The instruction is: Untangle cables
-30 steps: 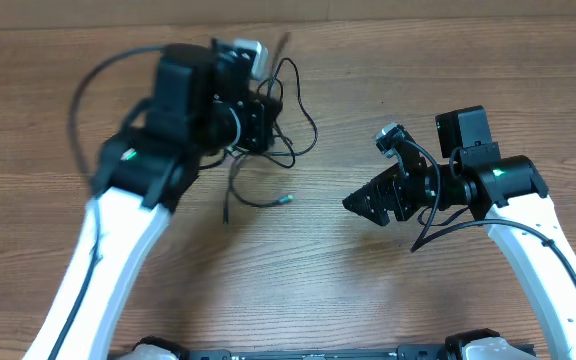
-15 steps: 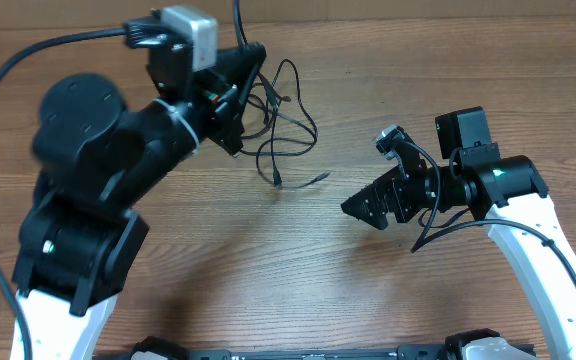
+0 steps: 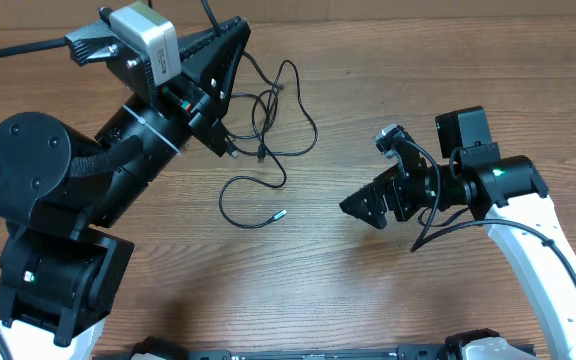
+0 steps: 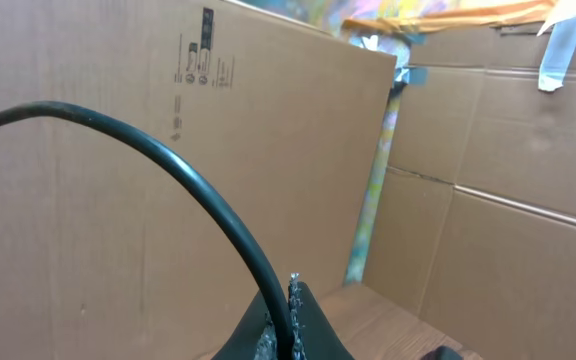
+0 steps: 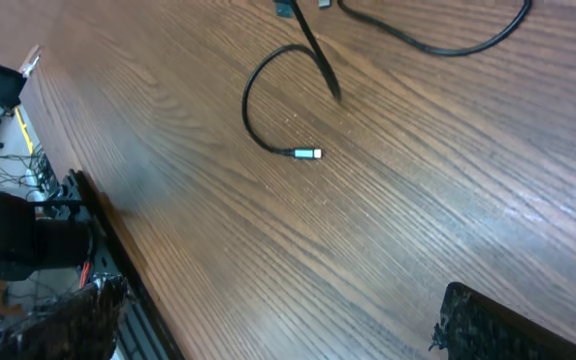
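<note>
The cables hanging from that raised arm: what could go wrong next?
The left gripper holds the cables up alone, so they may knot tighter rather than loosen. The right gripper, jaws open, pins nothing down, so the silver-tipped end could just drag across the table.

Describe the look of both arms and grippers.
The left arm and right arm share white links, black joint housings and a green light each. Black wires run along both. The left gripper has black triangular fingers and a silver-grey camera; the right gripper has black ridged fingers and a smaller grey camera.
</note>
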